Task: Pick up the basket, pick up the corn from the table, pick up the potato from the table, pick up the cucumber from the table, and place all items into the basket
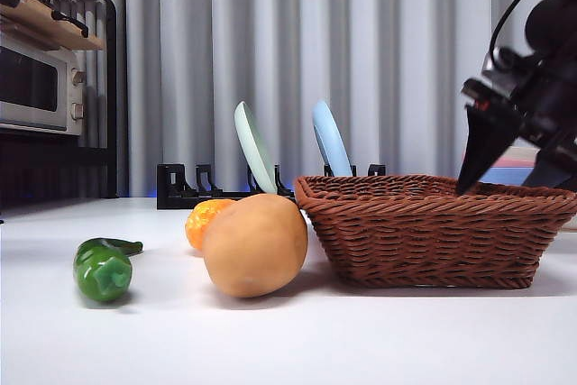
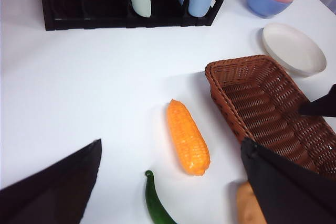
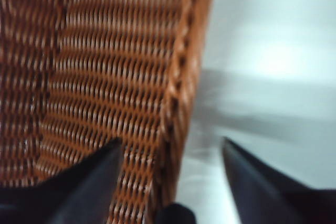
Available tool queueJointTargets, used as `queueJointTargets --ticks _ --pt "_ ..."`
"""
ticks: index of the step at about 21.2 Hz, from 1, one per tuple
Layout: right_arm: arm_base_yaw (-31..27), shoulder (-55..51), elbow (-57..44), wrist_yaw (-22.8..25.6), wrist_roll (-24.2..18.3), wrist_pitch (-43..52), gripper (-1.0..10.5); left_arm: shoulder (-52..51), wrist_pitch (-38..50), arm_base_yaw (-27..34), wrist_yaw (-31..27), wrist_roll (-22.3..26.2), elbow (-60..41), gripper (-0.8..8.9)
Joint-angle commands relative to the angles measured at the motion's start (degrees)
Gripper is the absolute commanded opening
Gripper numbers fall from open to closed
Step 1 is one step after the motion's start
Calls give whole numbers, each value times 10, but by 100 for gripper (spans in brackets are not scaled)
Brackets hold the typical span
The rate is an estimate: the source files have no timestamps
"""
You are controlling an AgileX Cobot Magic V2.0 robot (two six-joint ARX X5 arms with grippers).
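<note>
Basket (image 1: pixel 433 232) rim straddled by the spread right gripper (image 3: pixel 170 153), one jaw inside, one outside, positioned for pinching; left gripper (image 2: pixel 173 182) spread, waiting.

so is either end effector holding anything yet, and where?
Nothing held. Right end effector is open, straddling the basket rim, one jaw inside, one outside. Left end effector open high up, well to the left of the corn.

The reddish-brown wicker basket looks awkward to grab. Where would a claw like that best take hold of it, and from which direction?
Probably the braided rim of the reddish-brown woven wicker basket, taken from above. Its flared wall is thin enough to fit between two jaws, one inside and one outside. The right gripper is already placed this way: open, straddling the rim on the side away from the smooth tan potato, so nothing crowds it.
</note>
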Motion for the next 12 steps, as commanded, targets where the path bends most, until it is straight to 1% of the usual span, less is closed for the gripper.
queueJointTargets --ticks 1,2,6,9,11,12 --pt "4 9 1 -3 -4 4 27 0 -2 -2 3 0 0 444" --pt "4 8 1 -3 1 9 -21 0 -3 -2 3 -4 0 444" --pt "-2 -22 4 -4 35 9 -17 10 0 -24 3 -7 0 443" --pt "-9 -71 4 -3 43 9 -17 49 16 -69 0 -19 0 446" --pt "-17 -113 4 -3 51 9 -17 88 43 -100 -5 -25 1 475" --pt "-20 -135 5 -3 58 9 -17 111 60 -116 -14 -35 1 475"
